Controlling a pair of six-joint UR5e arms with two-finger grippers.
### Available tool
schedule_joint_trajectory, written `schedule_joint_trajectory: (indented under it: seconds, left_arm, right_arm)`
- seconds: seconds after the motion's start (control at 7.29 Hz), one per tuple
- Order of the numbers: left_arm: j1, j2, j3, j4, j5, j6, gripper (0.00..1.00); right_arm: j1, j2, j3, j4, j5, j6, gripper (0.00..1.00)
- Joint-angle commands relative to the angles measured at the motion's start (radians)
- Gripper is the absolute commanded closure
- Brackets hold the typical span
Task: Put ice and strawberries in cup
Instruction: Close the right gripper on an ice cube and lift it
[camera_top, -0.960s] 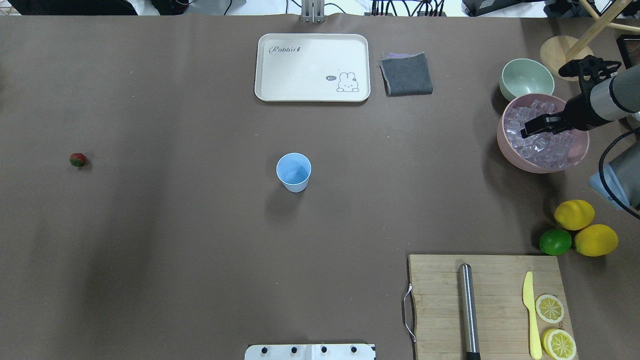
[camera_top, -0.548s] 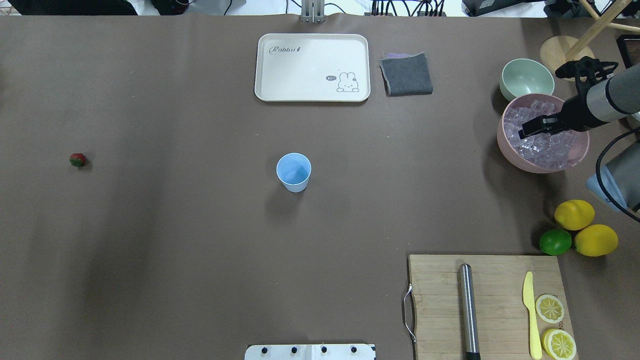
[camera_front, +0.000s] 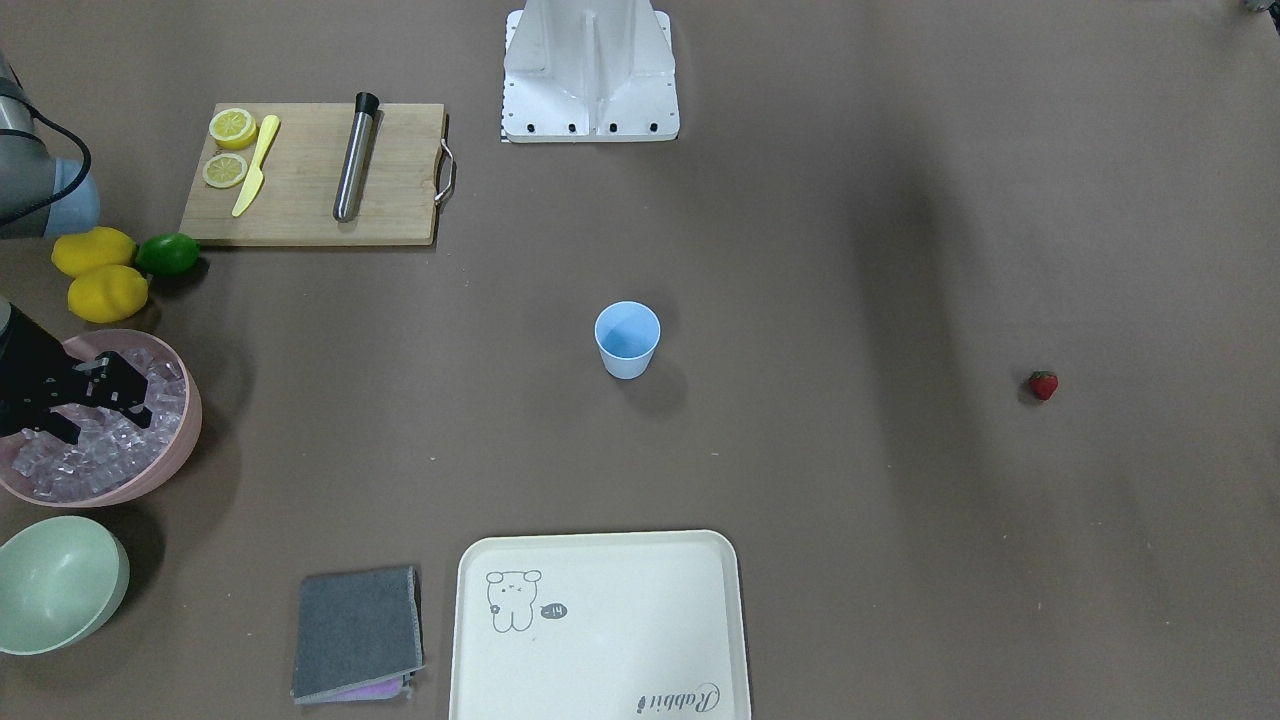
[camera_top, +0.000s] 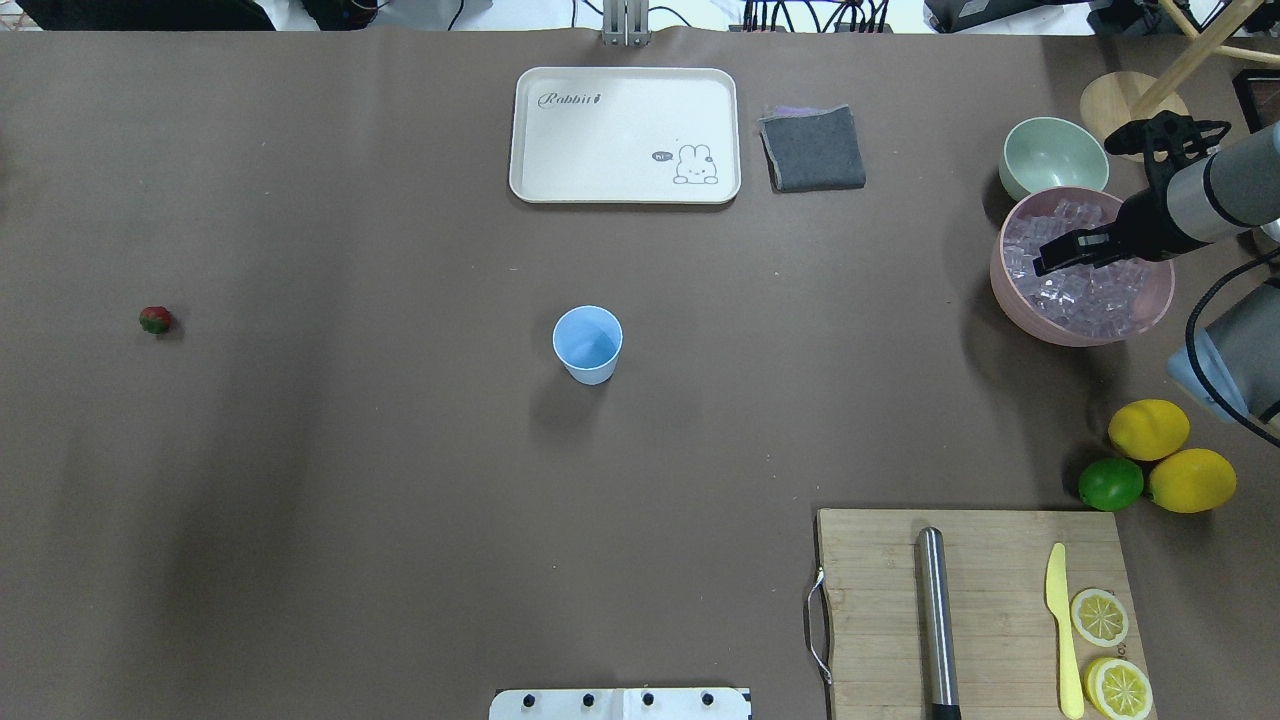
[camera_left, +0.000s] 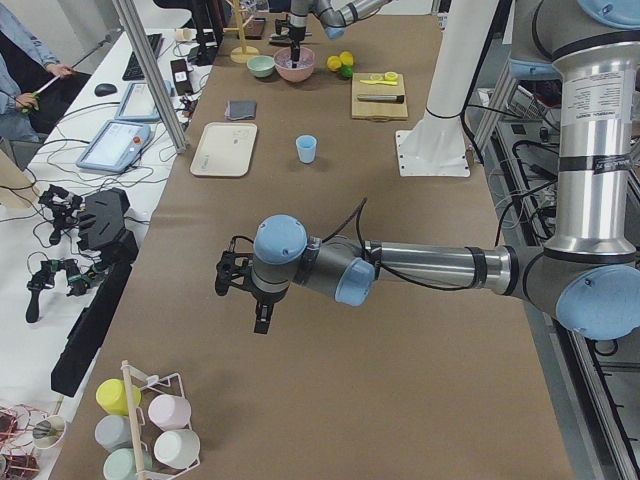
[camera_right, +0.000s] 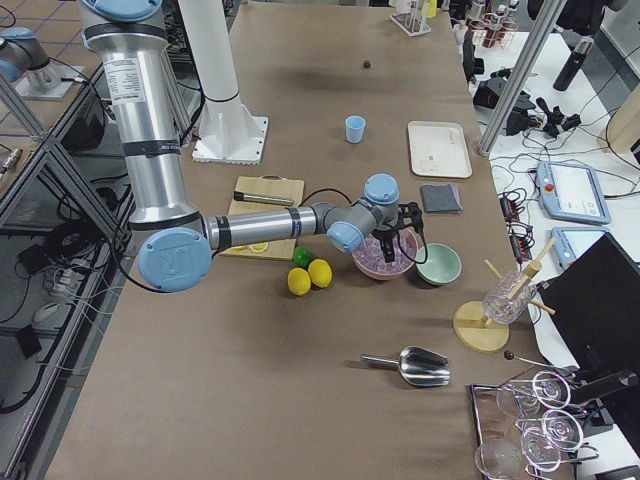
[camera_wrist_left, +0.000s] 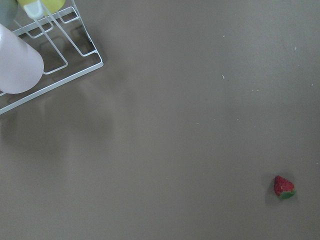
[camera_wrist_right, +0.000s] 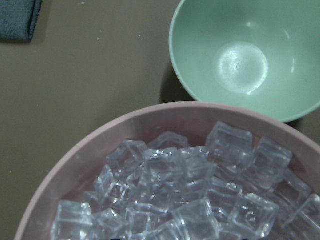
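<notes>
The light blue cup (camera_top: 588, 343) stands upright and empty at the table's middle; it also shows in the front view (camera_front: 627, 340). The strawberry (camera_top: 155, 320) lies alone at the far left, and shows in the left wrist view (camera_wrist_left: 284, 186). The ice (camera_top: 1085, 295) fills a pink bowl (camera_top: 1008, 300) at the right; the right wrist view looks straight down on the cubes (camera_wrist_right: 190, 195). My right gripper (camera_top: 1060, 255) is open and empty, just over the ice. My left gripper (camera_left: 245, 290) hangs above bare table far left; I cannot tell its state.
A pale green bowl (camera_top: 1053, 158) sits behind the pink bowl. A white tray (camera_top: 625, 135) and grey cloth (camera_top: 812, 148) lie at the back. Two lemons (camera_top: 1148, 428) and a lime (camera_top: 1110, 484) are beside a cutting board (camera_top: 980, 560). A cup rack (camera_wrist_left: 50, 55) stands near the left arm.
My right gripper has moved slightly left and farther back over the ice. The pink bowl has shifted a little to the left. Cup and strawberry have not moved.
</notes>
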Motion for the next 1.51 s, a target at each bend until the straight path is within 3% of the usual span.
schedule_joint_trajectory:
  seconds: [0.0, 0.27, 0.55, 1.37]
  left_arm:
    - [0.000, 0.000, 0.005, 0.000, 0.001, 0.000, 0.02]
    - [0.002, 0.000, 0.008, 0.000, -0.001, 0.000, 0.02]
    - [0.000, 0.000, 0.008, 0.000, -0.001, 0.002, 0.02]
    - [0.002, 0.015, 0.005, -0.002, -0.004, 0.005, 0.02]
  right_arm:
    - [0.001, -0.001, 0.002, 0.000, 0.000, 0.000, 0.28]
    - [0.001, -0.001, 0.008, -0.001, 0.003, -0.002, 0.19]
    - [0.005, -0.018, 0.034, -0.005, 0.004, -0.002, 0.17]
    - [-0.028, -0.001, -0.003, -0.005, -0.063, -0.009, 0.17]
